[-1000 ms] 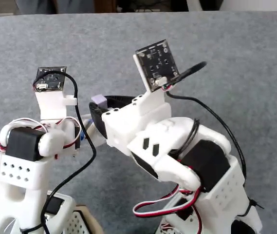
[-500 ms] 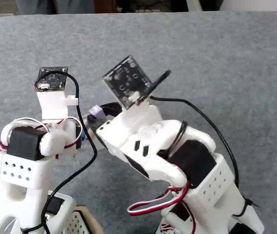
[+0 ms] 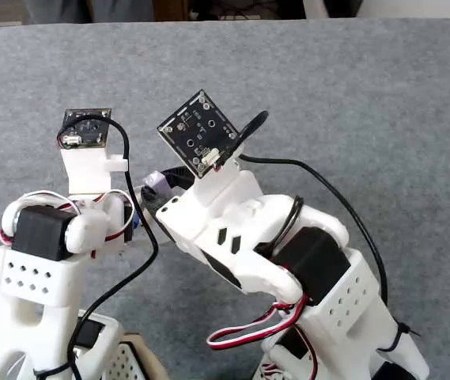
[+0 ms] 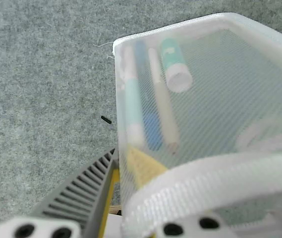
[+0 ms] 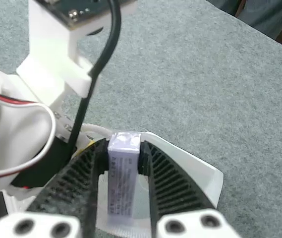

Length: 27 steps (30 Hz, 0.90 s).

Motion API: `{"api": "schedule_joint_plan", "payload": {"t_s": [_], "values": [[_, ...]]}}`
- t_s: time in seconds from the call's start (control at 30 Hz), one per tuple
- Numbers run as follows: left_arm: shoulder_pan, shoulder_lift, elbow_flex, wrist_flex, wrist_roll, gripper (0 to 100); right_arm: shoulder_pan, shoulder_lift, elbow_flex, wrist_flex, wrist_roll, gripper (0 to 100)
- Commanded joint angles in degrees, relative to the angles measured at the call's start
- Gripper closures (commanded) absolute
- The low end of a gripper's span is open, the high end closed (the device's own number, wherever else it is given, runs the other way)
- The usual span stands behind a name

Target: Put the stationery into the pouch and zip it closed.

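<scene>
Here the right gripper (image 5: 123,148) clamps a lavender eraser (image 5: 121,183) at lower centre; the left gripper (image 4: 121,166) pinches the mesh pouch (image 4: 215,94).

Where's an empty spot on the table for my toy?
The grey table is bare along its far edge and out past the right arm. Between it and the left arm it's crowded: the pouch, and the right gripper holding the eraser.

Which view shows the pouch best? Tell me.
The left wrist view: the pouch faces the camera, pens visible through its mesh. The right wrist view catches its rim beyond the right tool's eraser; in the high view the arms cover it.
</scene>
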Motion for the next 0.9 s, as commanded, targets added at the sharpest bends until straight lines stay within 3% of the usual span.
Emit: {"api": "schedule_joint_plan", "payload": {"t_s": [0.0,0.17,0.5,0.67,0.87], "values": [[0.6,0.4,0.1,0.7,-0.6,97,-0.1,0.3,-2.6,-0.4,0.8,92.8],[0.5,0.4,0.0,0.7,-0.6,97,-0.3,0.3,-4.2,-0.4,0.9,81.2],[0.5,0.4,0.0,0.7,-0.6,97,-0.4,0.3,-8.2,0.1,1.0,81.1],[0.5,0.4,0.0,0.7,-0.6,97,-0.4,0.4,-13.5,3.8,6.1,81.1],[0.5,0.4,-0.1,0.7,-0.6,97,-0.4,0.4,-16.5,7.4,6.5,81.1]]}}
